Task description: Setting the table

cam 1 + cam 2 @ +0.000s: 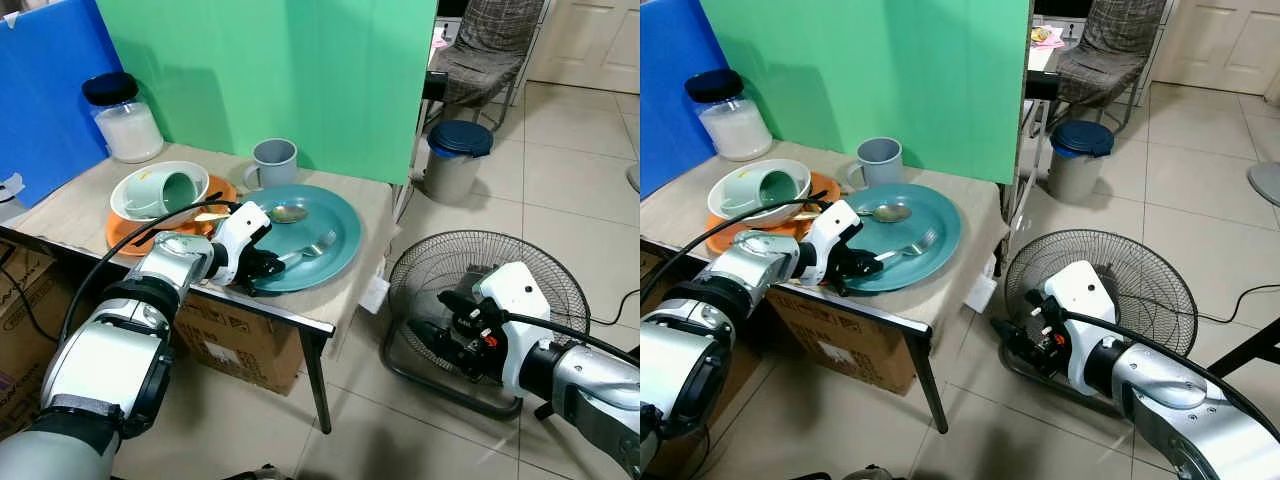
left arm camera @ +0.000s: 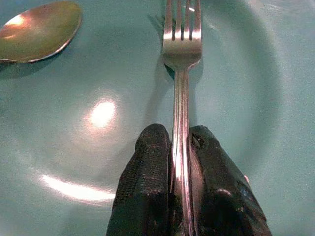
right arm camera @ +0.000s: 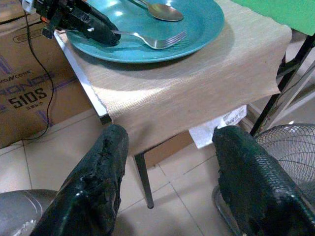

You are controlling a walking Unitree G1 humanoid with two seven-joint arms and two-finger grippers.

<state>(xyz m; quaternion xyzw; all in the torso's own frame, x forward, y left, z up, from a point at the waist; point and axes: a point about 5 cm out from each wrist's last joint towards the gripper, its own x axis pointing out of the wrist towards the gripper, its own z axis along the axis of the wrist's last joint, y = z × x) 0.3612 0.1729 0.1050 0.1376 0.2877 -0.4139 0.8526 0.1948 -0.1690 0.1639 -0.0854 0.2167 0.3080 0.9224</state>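
I had the left tool (image 1: 268, 266) reached over the near edge of the surface (image 1: 340, 300), its two black fingers (image 2: 147, 182) pinched tight on the handle of the fork (image 2: 181, 73). The fork lay on the teal plate (image 1: 340, 245), tines pointing toward about 2 o'clock from the tool, its handle clamped between the pads at the plate's near rim. A spoon (image 1: 288, 213) rested on the same plate at roughly 11 o'clock from the fork's tines, apart from the fork, bowl facing up.

At 12 o'clock from the plate, just beside its far rim, stood a grey mug (image 1: 275, 161). At 9 o'clock from the plate sat a white bowl (image 1: 135, 190) on an orange plate (image 1: 125, 238), with a pale green cup (image 1: 178, 190) lying on its side inside the bowl. Farther back at 10 o'clock stood a glass jar (image 1: 125, 118) with a black lid, holding something white. A green board (image 1: 270, 70) and a blue board (image 1: 45, 90) stood upright behind the surface.

My right tool (image 3: 167, 182) hung low off the surface's right side, near a floor fan (image 1: 490, 305), its fingers spread wide with nothing between them. A cardboard box (image 1: 235, 345) sat under the surface, and a small bin with a blue lid (image 1: 455, 158) stood on the tiled floor (image 1: 570, 190) beyond, near a chair (image 1: 485, 50).
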